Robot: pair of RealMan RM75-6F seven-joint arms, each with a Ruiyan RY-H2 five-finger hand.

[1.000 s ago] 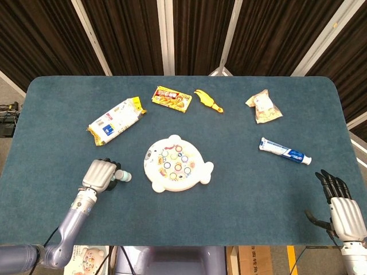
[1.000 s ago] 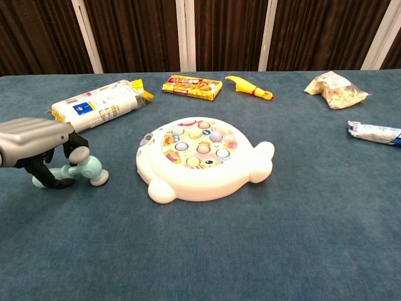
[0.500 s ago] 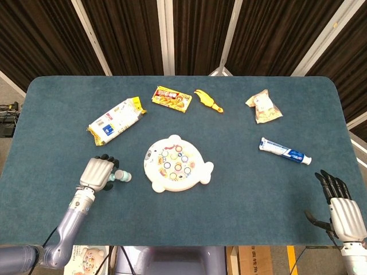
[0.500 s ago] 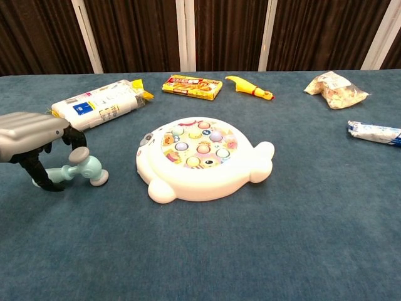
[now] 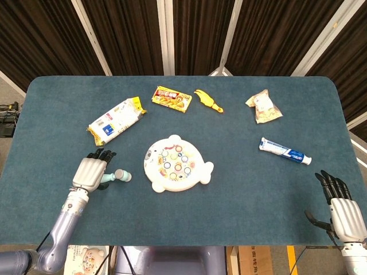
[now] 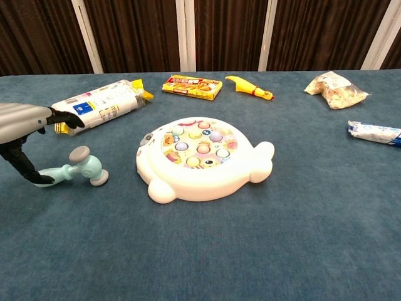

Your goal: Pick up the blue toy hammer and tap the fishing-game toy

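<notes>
The pale blue toy hammer (image 5: 117,176) lies flat on the teal table, its head toward the white fishing-game toy (image 5: 176,163). In the chest view the hammer (image 6: 78,168) rests left of the fishing game (image 6: 200,157). My left hand (image 5: 92,172) hovers over the handle's end with its fingers spread and nothing gripped. From the chest, the left hand (image 6: 22,125) is raised, with its thumb reaching down beside the handle tip. My right hand (image 5: 341,209) stays at the table's near right edge, fingers extended and empty.
A white snack pack (image 5: 114,120) lies behind the left hand. At the back of the table are a yellow-red packet (image 5: 171,98), a yellow rubber chicken (image 5: 209,101) and a clear snack bag (image 5: 264,107). A toothpaste tube (image 5: 285,150) lies at the right.
My left hand has uncurled from around the hammer's handle and drawn back to the left. The hammer stays on the table. The right hand has not moved.
</notes>
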